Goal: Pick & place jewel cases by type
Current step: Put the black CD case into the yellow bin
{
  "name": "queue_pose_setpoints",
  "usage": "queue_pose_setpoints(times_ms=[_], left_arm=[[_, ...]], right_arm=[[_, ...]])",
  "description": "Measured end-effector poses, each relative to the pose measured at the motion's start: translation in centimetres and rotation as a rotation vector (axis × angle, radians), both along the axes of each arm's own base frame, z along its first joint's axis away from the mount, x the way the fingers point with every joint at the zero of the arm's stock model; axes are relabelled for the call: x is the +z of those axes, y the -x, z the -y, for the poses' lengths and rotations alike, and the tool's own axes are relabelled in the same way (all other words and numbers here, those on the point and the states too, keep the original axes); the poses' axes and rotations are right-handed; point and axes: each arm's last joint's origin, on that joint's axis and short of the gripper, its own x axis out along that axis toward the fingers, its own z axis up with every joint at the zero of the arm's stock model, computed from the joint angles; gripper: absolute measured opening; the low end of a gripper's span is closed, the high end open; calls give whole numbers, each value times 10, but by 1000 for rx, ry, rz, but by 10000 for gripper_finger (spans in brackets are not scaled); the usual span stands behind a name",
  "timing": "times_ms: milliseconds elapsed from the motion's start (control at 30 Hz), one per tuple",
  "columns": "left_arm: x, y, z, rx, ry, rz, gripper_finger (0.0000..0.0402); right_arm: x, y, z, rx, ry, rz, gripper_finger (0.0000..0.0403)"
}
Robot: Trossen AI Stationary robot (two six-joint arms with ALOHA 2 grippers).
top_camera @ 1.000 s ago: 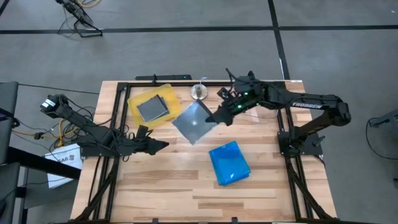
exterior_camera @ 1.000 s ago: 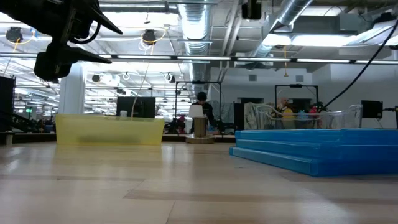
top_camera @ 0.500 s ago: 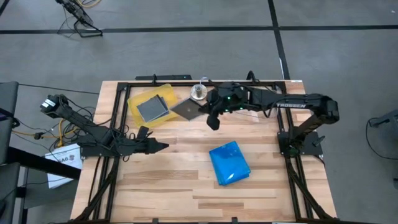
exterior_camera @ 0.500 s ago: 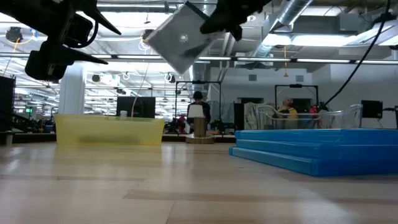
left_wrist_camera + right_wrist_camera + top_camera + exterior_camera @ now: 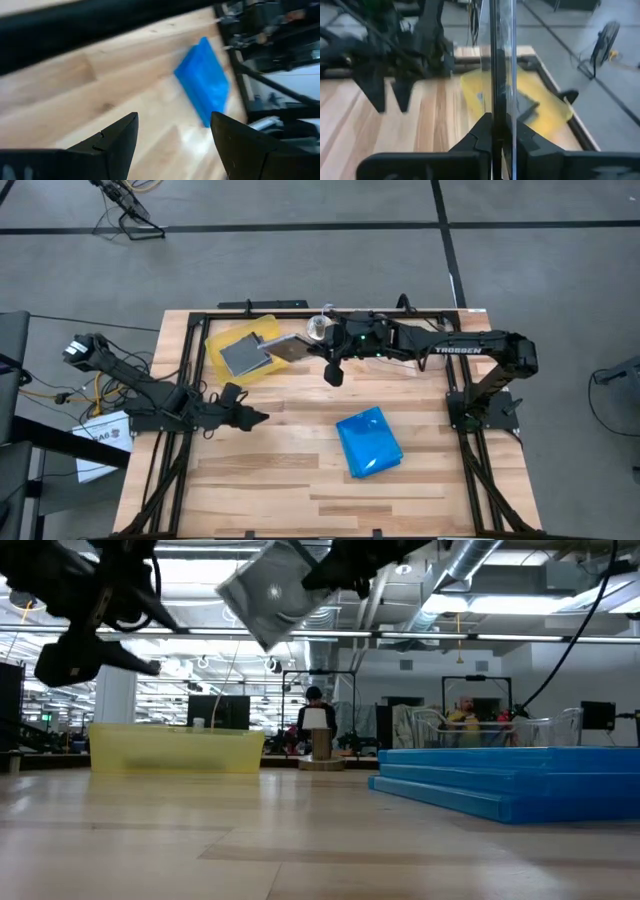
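Gripping a stiff, light grey jewel case (image 5: 287, 347) edge-on, right gripper (image 5: 318, 350) jaws closed; slippery, brittle; left gripper (image 5: 262, 417) jaws open.

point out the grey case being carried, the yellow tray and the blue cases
grey jewel case (image 5: 272, 592), low view, middle of its tilted face
yellow tray (image 5: 221, 339), high view, its left rim
blue jewel cases (image 5: 368, 442), high view, top of the stack
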Motion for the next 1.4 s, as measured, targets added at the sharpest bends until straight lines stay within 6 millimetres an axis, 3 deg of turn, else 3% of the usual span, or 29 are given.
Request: queue_pose_setpoints(times_ms=[300, 700, 967, 1267, 1400], left_arm=[[-4, 1, -10, -13, -214, -82, 242], [-6, 2, -9, -81, -276, -112, 242], [-7, 3, -8, -110, -259, -124, 242], [-7, 3, -8, -92, -186, -118, 242], [-7, 2, -7, -76, -133, -109, 242]], right_arm=[[6, -13, 4, -74, 31, 79, 14], [29, -67, 23, -97, 32, 69, 10], [44, -71, 38, -123, 63, 100, 8], [44, -70, 44, -126, 94, 92, 14], [44, -70, 44, -154, 4, 112, 8]])
